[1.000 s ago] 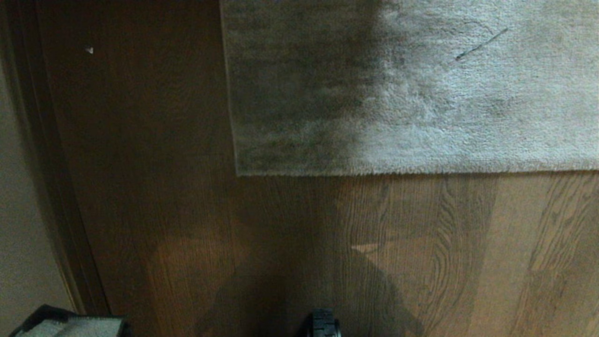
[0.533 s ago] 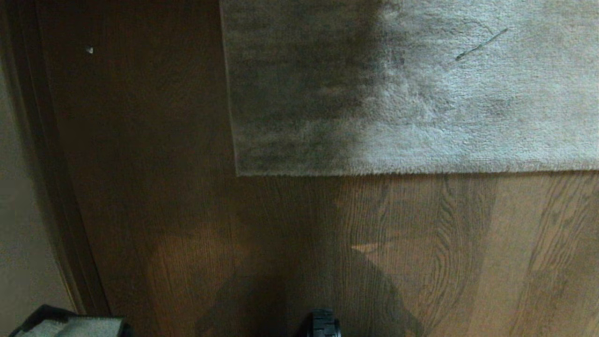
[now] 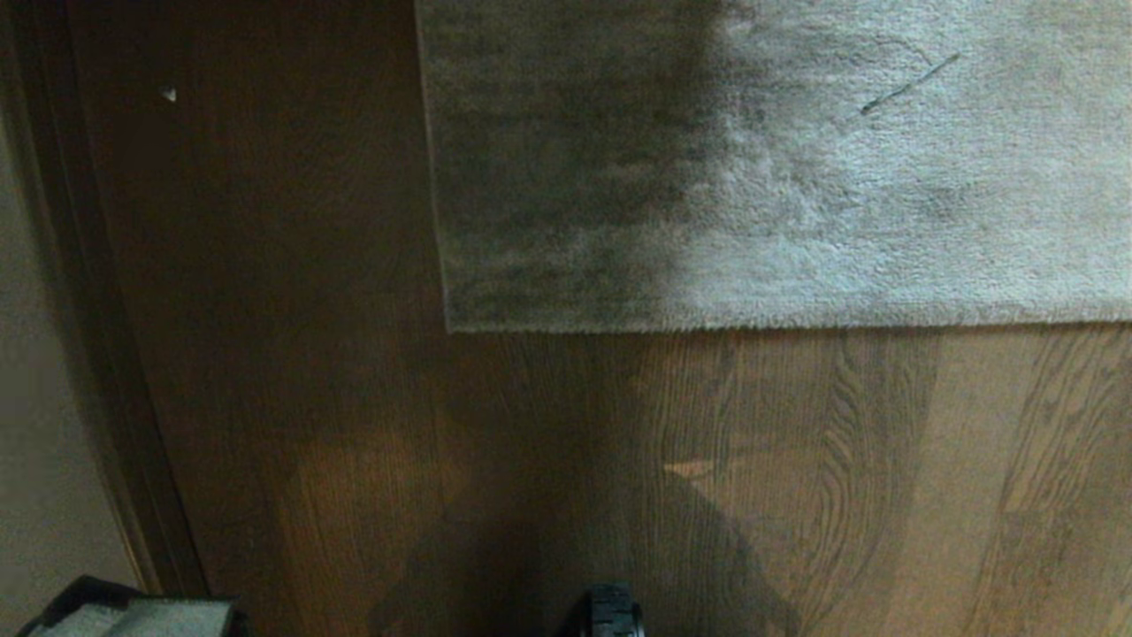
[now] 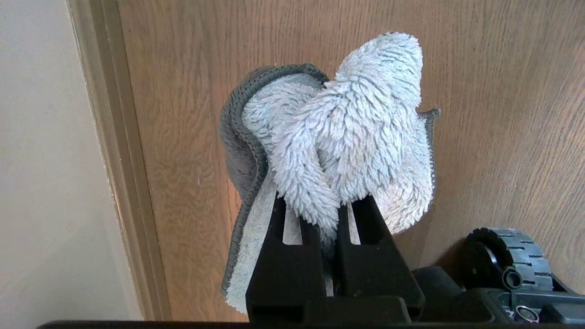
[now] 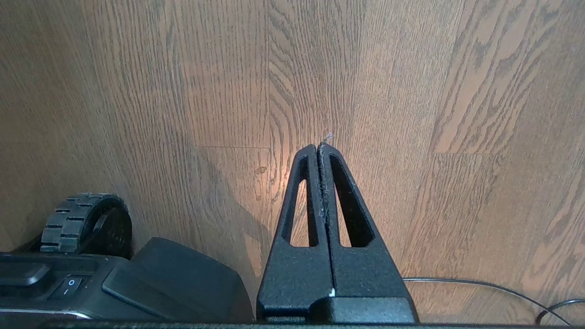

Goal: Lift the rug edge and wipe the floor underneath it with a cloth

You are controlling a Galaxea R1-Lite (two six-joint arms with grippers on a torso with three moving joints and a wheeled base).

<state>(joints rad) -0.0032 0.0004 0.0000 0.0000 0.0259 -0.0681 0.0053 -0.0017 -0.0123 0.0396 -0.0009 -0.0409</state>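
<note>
So here's your scene: the rug lies flat across the top of the head view, from about 12 to 2 o'clock. Its edge runs straight left to right, and the corner sits just left of centre. The left half of the rug is in shadow, the right half is lit. There's a thin dark streak on the pile up around 1 o'clock.

The floor fills everything below the edge and down the left side, with a skirting strip and a pale wall at 9 o'clock. A tiny white speck lies on the planks near 10 o'clock.

Your left gripper is pinching the cloth; it bunches up fluffy past the fingertips and hangs above bare floor, well apart from the rug. In the head view you can just catch the cloth at 7 o'clock.

Your right gripper hangs over bare planks with its fingers pressed together on nothing. A base wheel is beside it, and a thin cable lies on the floor nearby.
</note>
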